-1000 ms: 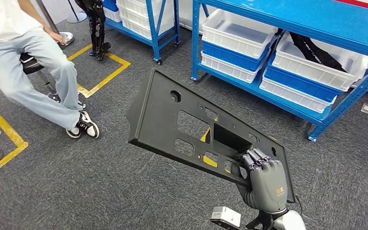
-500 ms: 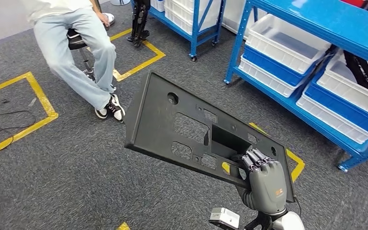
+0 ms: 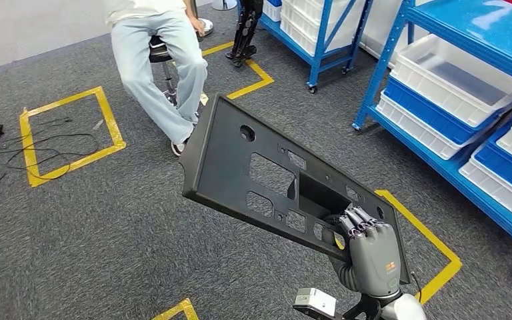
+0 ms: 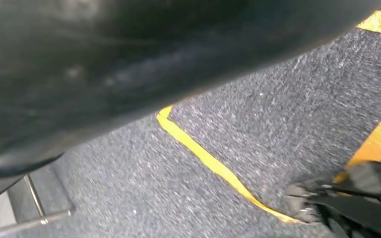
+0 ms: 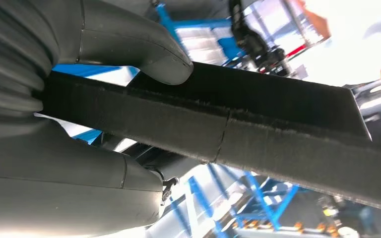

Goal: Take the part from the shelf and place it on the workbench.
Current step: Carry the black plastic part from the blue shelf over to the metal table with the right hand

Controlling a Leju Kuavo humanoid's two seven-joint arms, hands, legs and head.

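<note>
While right hand [image 3: 372, 257] fingers [image 3: 359, 220] grip the black part [image 3: 253, 167], left hand unseen, state unclear.

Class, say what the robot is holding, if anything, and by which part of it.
The right hand grips a large flat black plastic panel with cutouts by its near right edge, fingers hooked into a cutout.

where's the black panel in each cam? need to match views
Head view: panel mid-frame, tilted, right hand gripping its lower right end.
Right wrist view: panel edge runs across the frame, clamped between thumb and fingers.
Left wrist view: dark blurred mass fills the upper part; cannot tell if it is the panel.
Shared landmark: blue shelf.
</note>
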